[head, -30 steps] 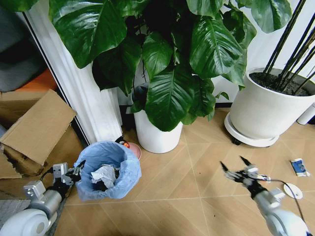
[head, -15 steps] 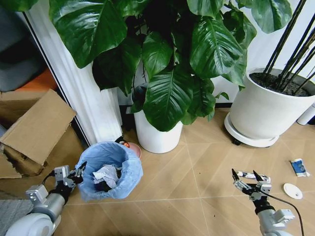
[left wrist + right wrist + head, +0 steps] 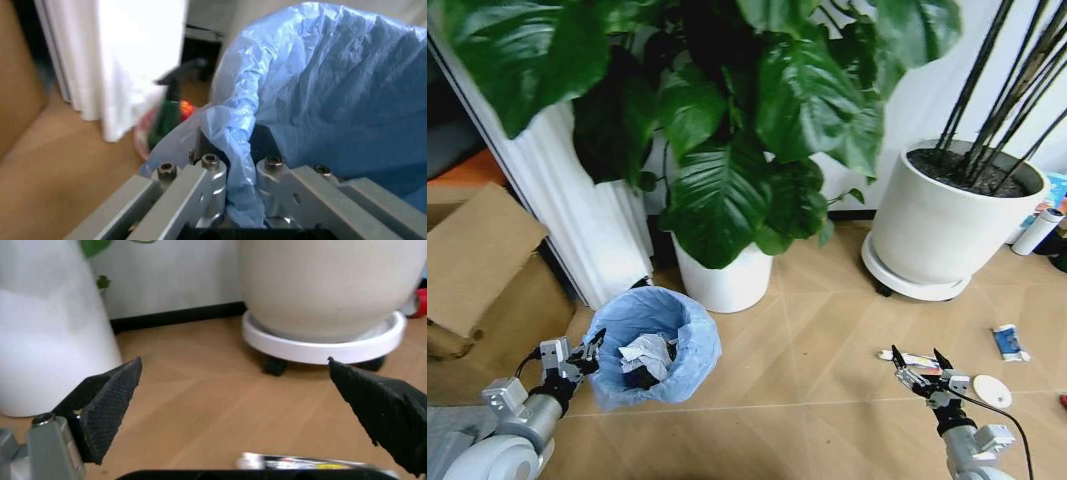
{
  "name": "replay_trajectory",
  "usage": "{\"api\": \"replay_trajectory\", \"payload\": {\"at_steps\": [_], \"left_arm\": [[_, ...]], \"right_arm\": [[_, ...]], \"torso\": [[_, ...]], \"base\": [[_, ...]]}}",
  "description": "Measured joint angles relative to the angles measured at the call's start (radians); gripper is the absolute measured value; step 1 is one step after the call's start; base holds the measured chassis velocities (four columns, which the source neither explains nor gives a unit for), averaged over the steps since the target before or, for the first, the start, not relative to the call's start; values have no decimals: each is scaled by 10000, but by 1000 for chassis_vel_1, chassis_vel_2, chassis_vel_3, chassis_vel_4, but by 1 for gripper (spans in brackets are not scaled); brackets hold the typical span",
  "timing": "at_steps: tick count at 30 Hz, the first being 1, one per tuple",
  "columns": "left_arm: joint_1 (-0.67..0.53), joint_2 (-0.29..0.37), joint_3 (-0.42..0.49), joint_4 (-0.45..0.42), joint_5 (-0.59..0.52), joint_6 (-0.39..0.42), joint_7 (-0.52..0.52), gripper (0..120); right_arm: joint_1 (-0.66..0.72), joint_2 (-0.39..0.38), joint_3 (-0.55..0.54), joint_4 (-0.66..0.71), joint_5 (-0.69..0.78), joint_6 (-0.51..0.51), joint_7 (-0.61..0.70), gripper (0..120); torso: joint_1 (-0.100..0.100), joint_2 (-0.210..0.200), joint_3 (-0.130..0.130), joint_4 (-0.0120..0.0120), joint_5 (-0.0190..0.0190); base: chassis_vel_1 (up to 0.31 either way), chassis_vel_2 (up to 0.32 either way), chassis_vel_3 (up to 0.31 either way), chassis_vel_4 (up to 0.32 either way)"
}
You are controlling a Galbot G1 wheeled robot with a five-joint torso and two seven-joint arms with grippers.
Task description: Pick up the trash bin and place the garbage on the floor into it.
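The trash bin [image 3: 655, 345] stands at the lower left, a blue bag folded over its rim and white paper wads [image 3: 641, 352] inside. My left gripper [image 3: 588, 350] is shut on the bin's near rim. In the left wrist view its fingers [image 3: 212, 172] pinch the blue bag [image 3: 320, 85]. My right gripper [image 3: 918, 369] is well above the floor [image 3: 807, 340], open, in front of a flat tube [image 3: 909, 357]. In the right wrist view the tube [image 3: 307, 462] lies between the spread pads [image 3: 107, 402]. A white disc [image 3: 992, 391] and a blue-white packet [image 3: 1007, 342] lie further right.
A leafy plant in a white pot [image 3: 717, 285] stands behind the bin. A big white pot [image 3: 932, 225] on a wheeled saucer is at the back right. Cardboard boxes [image 3: 477, 265] fill the left. A green spray bottle [image 3: 167, 117] stands beyond the bin.
My right gripper has dropped a little, still open and well above the tube. The camera has shifted, so the whole scene sits further left. My left gripper keeps its hold on the bin.
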Motion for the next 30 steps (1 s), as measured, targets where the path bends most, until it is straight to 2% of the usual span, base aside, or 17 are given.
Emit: {"api": "replay_trajectory", "payload": {"at_steps": [4,6,26,30], "left_arm": [[21,-36,13,-52,12,4,-3,0],[50,-62,27,-81,44,7,-6,0],[183,-101,29,-192,98,5,-6,0],[205,-85,30,-222,84,1,1,0]], "right_arm": [[-4,-20,-11,-33,21,34,-42,100],[-3,-48,-18,-46,37,65,-64,100],[-3,-396,-115,-387,-91,342,-557,100],[164,-941,-340,-851,-332,608,-941,100]], "torso": [[0,0,0,1,10],[0,0,0,3,0],[-1,0,0,1,2],[-1,0,0,-2,6]], "base": [[-259,-260,258,253],[-256,-270,254,268],[-218,-214,214,210],[-165,-167,149,150]]}}
